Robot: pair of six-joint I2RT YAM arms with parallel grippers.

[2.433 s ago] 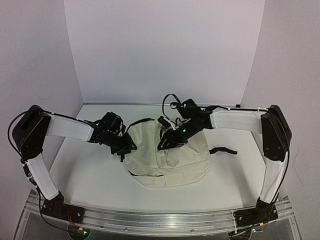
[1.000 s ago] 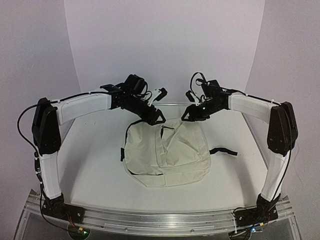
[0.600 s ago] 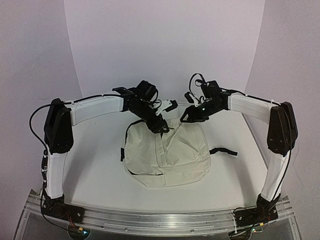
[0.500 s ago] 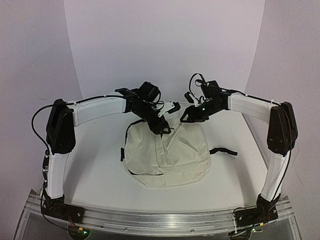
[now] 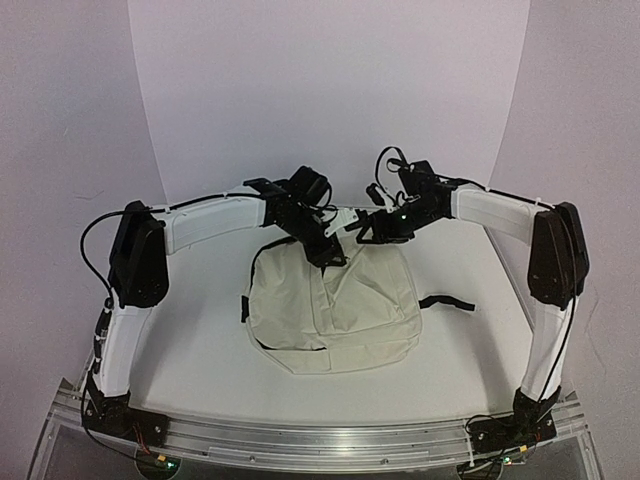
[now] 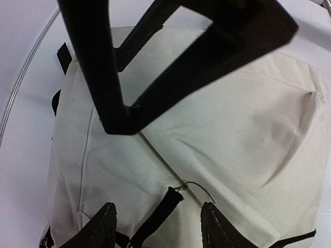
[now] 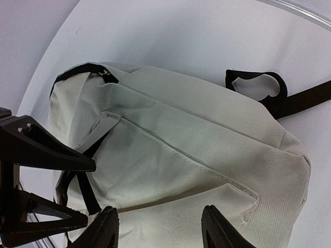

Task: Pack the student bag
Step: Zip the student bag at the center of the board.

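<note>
Left tool (image 5: 332, 256), right tool (image 5: 366, 232) nose-down over student bag (image 5: 340, 310)

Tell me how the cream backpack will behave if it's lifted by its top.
The backpack will probably sag and fold: its fabric lies creased and slumped flat. It looks fairly light, seemingly little inside. Its loose black strap may dangle or snag.

The top external camera looks down from high behind the near edge across the whole table (image 5: 200, 370), while both wrist cameras hang close over the student bag (image 5: 335, 310), pointing down at its cream fabric from opposite sides, which all three views share.
</note>
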